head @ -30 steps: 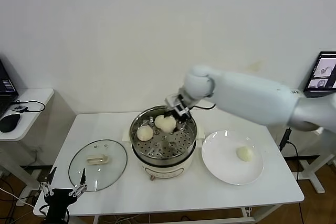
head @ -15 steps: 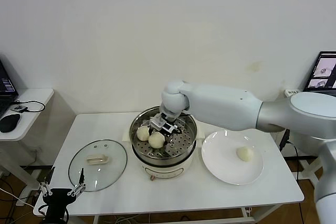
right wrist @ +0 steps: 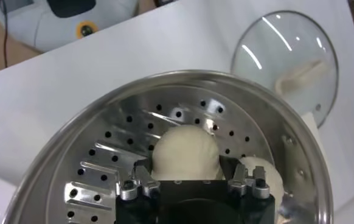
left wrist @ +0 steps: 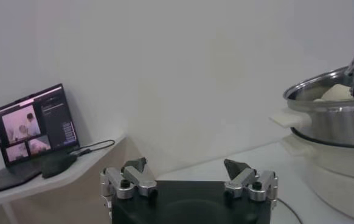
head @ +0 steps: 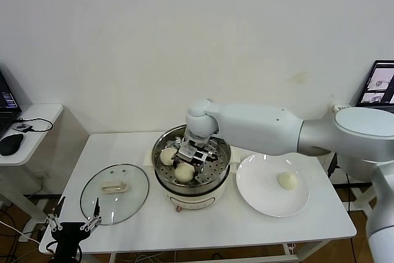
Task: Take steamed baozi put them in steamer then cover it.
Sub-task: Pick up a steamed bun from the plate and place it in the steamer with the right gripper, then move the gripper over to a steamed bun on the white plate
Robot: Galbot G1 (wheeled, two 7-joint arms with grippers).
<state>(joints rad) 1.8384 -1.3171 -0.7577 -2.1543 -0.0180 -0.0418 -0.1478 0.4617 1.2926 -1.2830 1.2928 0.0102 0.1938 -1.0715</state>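
Inside the steamer (head: 191, 173), a round shiny steel pot on a cream-white base, the perforated tray holds three smooth cream-white steamed baozi: one (head: 168, 156) lies toward the cover's side, one is hidden behind the right gripper, the third rests on the tray between the jaws of that gripper (head: 189, 163). Its jaws flank that bun on both sides; whether they press it or stand just clear I cannot tell. A flat white plate (head: 261, 198), on the far side of the steamer from the cover, carries one more bun (head: 287, 180). Beside the steamer the cover (head: 115, 193), clear glass with a metal rim and a cream handle, lies flat on the white table (head: 209, 229). The left gripper (head: 74, 225) hangs off the table's front edge near the cover, jaws wide.
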